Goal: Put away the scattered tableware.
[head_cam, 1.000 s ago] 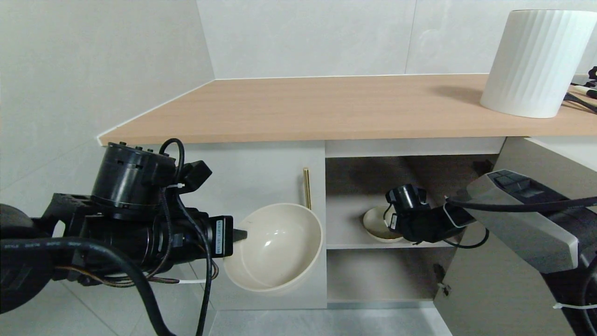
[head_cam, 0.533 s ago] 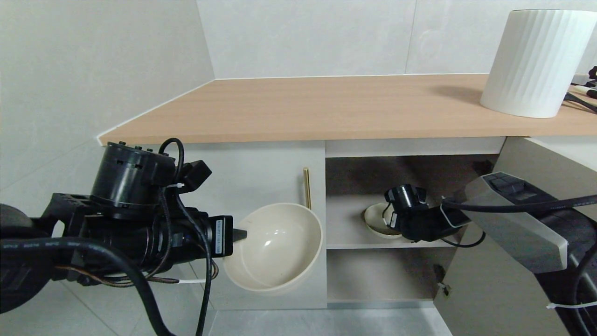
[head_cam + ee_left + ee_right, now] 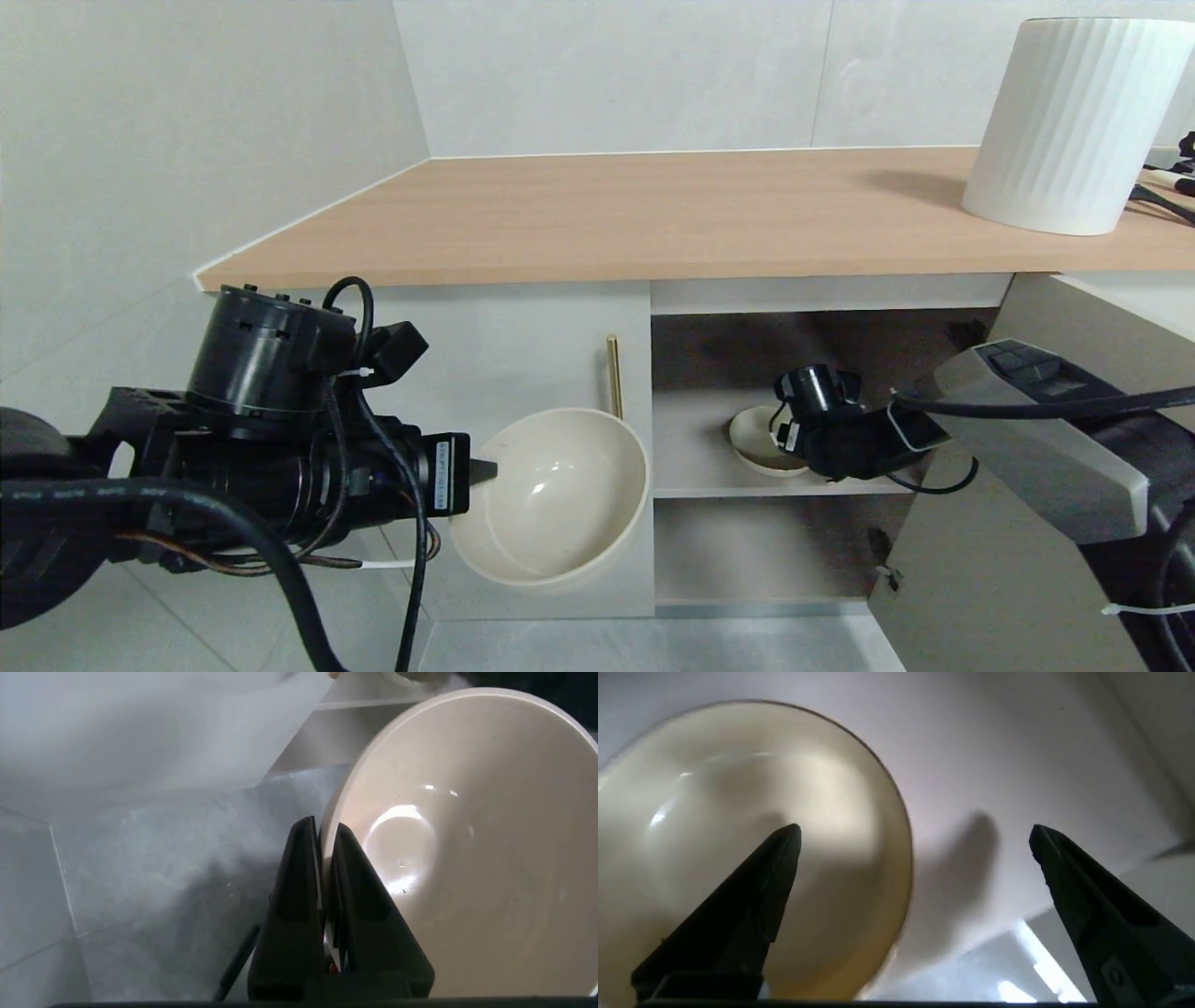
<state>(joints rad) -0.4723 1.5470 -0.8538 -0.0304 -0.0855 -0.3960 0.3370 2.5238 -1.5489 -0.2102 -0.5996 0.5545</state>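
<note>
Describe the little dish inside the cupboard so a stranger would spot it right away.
Below the wooden counter, the cupboard stands open on its right side. On its shelf, by the right gripper, lies a small shallow cream dish, far smaller than the deep bowl held outside.

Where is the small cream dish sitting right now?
In the head view, the small cream dish rests on the shelf inside the open grey cabinet, on the robot's right, close by the open right gripper.

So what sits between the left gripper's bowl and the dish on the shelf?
Head view: just the closed door's edge and bare shelf between bowl and dish.
</note>
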